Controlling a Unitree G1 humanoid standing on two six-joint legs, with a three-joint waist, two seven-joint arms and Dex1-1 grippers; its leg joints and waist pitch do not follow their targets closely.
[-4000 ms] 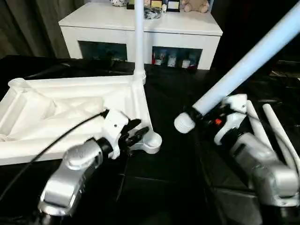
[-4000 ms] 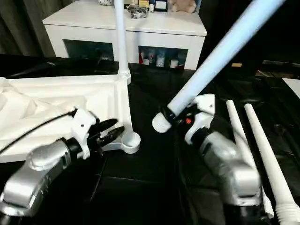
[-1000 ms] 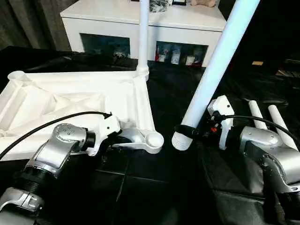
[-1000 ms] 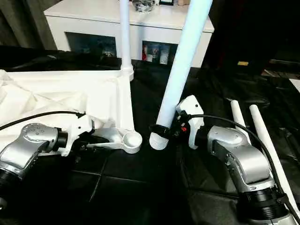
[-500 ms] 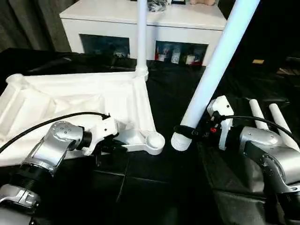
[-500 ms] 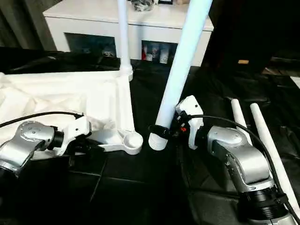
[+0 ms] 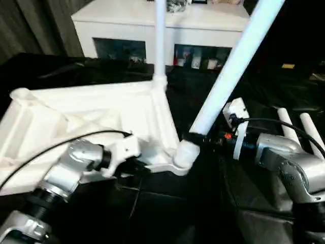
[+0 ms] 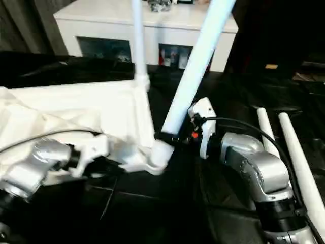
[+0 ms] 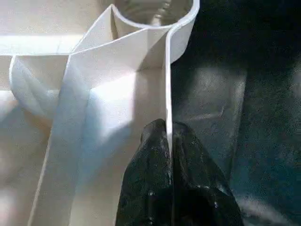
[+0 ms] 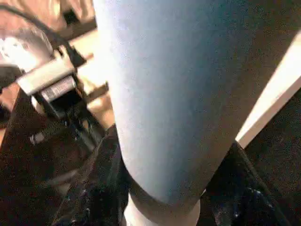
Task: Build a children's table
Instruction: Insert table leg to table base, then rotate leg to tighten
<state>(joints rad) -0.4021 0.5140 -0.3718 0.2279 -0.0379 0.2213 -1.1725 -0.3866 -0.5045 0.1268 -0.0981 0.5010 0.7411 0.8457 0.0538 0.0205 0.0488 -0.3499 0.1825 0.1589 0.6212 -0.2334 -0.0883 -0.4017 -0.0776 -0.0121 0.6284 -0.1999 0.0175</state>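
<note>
The white tabletop [image 7: 76, 114] lies ribbed side up on the black surface. One white leg [image 7: 160, 35] stands upright in its far corner socket. My left gripper [image 9: 167, 136] is shut on the thin edge wall just short of the near right corner socket [image 9: 184, 28], one black finger on each side. My right gripper [image 7: 195, 138] is shut around a second leg [image 7: 231, 71], which leans up to the right. That leg's thick end [image 8: 158, 152] rests at the near corner socket and covers it from the head views. I cannot tell whether it is seated.
Two spare white legs [image 8: 268, 133] [image 8: 299, 170] lie side by side on the black surface to the right of my right arm. A white cabinet [image 7: 203, 23] with glass-fronted compartments stands behind the tabletop. A black cable runs along each forearm.
My left gripper has shut on the tabletop's edge wall. The held leg's thick end has swung left from beside the near corner socket onto it. The camera has shifted a little.
</note>
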